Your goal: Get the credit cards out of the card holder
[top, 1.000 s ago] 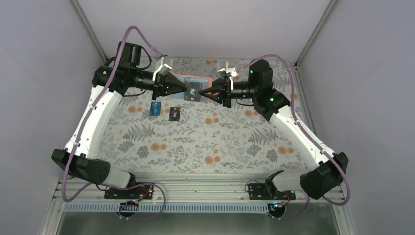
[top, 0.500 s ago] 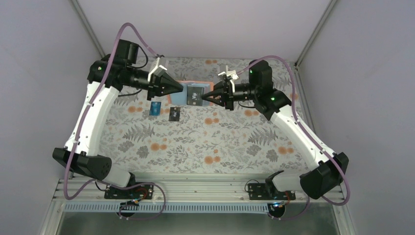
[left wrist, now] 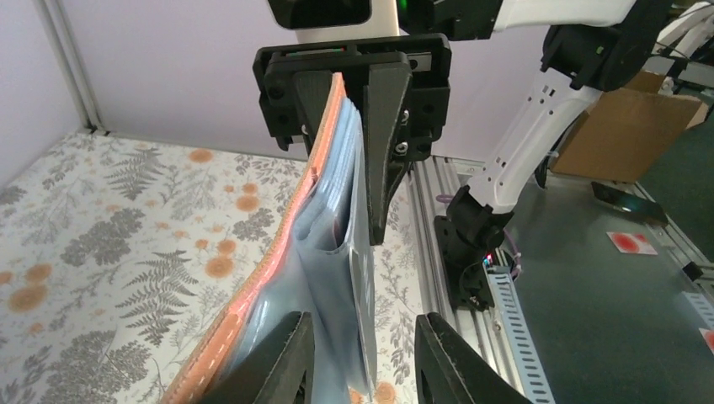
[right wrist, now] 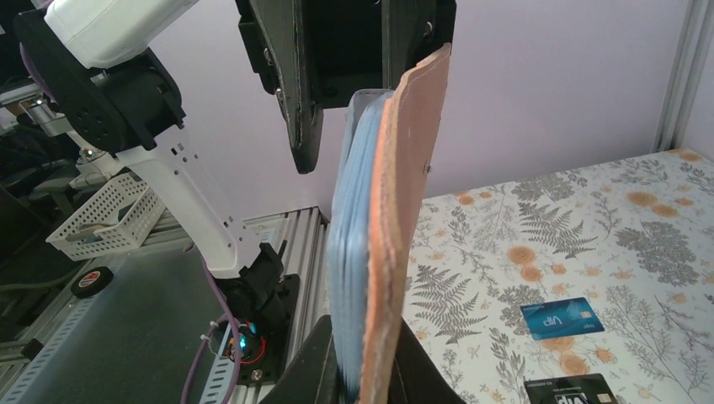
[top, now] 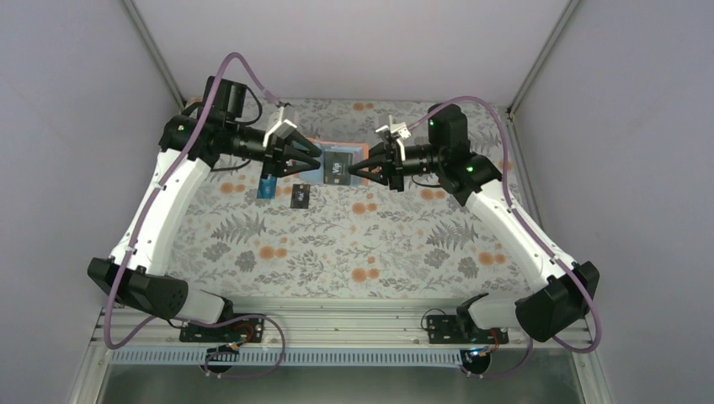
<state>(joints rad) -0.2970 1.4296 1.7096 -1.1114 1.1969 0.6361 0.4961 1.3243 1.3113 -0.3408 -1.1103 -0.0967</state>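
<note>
The card holder (top: 313, 157), tan outside and light blue inside, hangs open in the air between both grippers. My right gripper (top: 354, 167) is shut on its edge, as the right wrist view shows (right wrist: 368, 370). A dark card (top: 337, 168) with pale markings sticks out of a pocket; it shows edge-on in the left wrist view (left wrist: 367, 324). My left gripper (top: 317, 162) is open, one finger on each side of the dark card's edge. The blue card (top: 268, 186) and the black card (top: 301, 195) lie flat on the table below. No red card shows on the table.
The table (top: 337, 244) has a floral cloth. The two loose cards lie under the left gripper, also in the right wrist view: blue card (right wrist: 562, 318), black card (right wrist: 581, 391). Grey walls enclose the back and sides. An aluminium rail (top: 337, 324) runs along the near edge.
My left gripper was shut and has opened. The right gripper keeps its hold; the holder has shifted slightly and the dark card shows more.
</note>
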